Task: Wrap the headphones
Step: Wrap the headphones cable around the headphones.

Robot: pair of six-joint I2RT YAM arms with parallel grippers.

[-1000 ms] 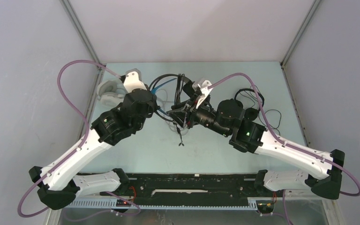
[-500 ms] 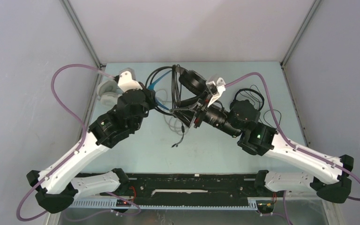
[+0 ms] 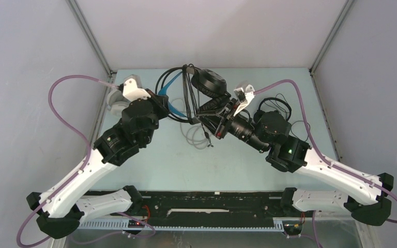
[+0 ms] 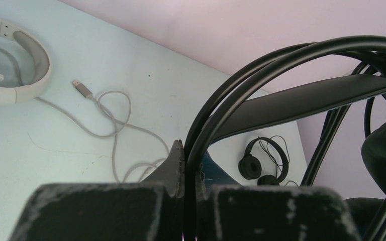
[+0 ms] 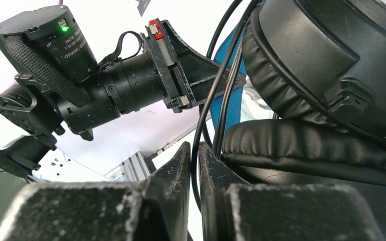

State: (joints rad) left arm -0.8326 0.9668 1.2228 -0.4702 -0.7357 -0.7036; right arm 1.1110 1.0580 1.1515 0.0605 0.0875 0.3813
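Holds the black over-ear headphones (image 3: 209, 82) aloft above the middle of the table (image 3: 238, 165), strung between both arms. Clamps the left gripper (image 4: 187, 173) fully down on the thin headband hoops (image 4: 241, 80), with the blue strap (image 3: 174, 107) just beneath the fingers, apparently as a fixed anchor that steadies the set while the other side works. Pinches the right gripper (image 5: 195, 160) nearly together on the set's black cord (image 5: 208, 105), just below the big ear pad (image 5: 306, 145), with the wire running through the slit between the fingers. Reads, by judgement, as a mid-wrap hold: takes the cord close to the cup so that it can be led round the frame without slack. Leaves the cord's loose end (image 3: 208, 140) dangling under the right gripper, above the table. Puts the headphones directly in hand on both sides: hoops inside the left fingers, ear pad pressed against or just beside the right fingers, cannot tell which. Shows the bulky white headphones (image 4: 27, 60) lying flat at the table's left edge, with their grey cable (image 4: 115, 125) straggling loose beside them, and the small black on-ear pair (image 4: 261, 160) at the right, behind the right arm, its thin cord unwound. Sets both well apart from either gripper; judges neither of them wrapped yet.
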